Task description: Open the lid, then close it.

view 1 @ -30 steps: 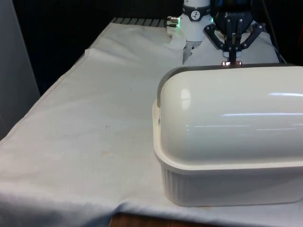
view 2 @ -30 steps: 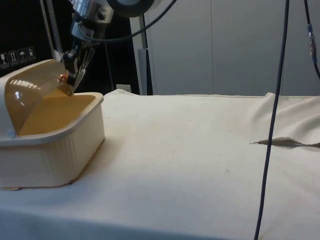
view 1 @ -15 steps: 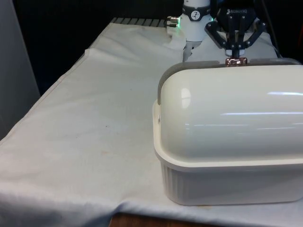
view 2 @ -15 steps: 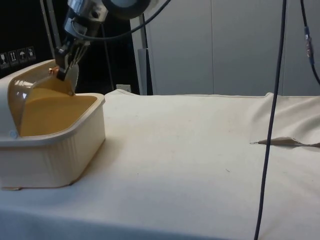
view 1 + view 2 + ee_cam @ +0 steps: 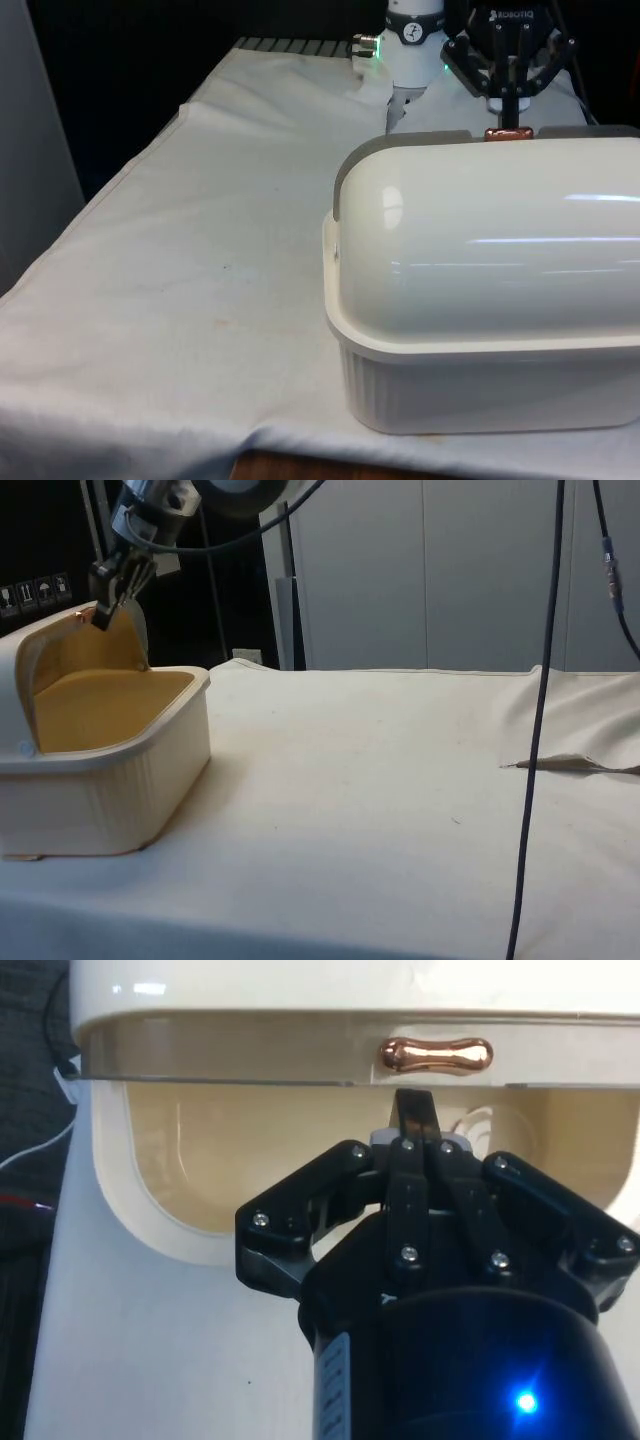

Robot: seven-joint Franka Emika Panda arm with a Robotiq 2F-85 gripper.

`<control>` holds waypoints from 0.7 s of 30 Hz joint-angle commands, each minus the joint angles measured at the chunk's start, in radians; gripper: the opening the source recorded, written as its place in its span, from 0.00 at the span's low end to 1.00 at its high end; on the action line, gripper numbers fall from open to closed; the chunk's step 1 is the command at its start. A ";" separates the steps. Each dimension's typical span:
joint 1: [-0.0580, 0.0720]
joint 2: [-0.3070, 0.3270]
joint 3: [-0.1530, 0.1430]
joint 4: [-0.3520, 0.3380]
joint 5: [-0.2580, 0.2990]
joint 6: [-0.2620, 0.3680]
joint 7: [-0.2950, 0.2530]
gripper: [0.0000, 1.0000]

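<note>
A cream bread box (image 5: pixel 480 395) stands at the front view's right, its domed roll-top lid (image 5: pixel 480 230) turned towards that camera. In the side view the box (image 5: pixel 110 780) has its lid (image 5: pixel 60 645) rolled far back, and the tan inside shows. My gripper (image 5: pixel 509 118) sits at the top rear of the lid. It is shut, with its tips against the small copper handle (image 5: pixel 509 133) and not clamped around it. The wrist view has the fingertips (image 5: pixel 413 1110) just under the handle (image 5: pixel 435 1055) on the lid's edge (image 5: pixel 300 1035).
White cloth (image 5: pixel 200 250) covers the table, with free room towards the front view's left. In the side view a dark cable (image 5: pixel 535 730) hangs down at the right, and the cloth has a raised fold (image 5: pixel 570 765) there.
My gripper has risen and moved back over the box, taking the copper handle along. The lid has rolled further open and more of the inside shows.
</note>
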 commanded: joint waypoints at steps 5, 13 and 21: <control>0.000 -0.001 0.000 0.007 0.000 0.000 0.001 0.00; 0.000 -0.024 -0.001 0.015 0.000 -0.006 0.001 0.00; 0.000 -0.051 -0.002 0.021 -0.001 -0.009 -0.002 0.00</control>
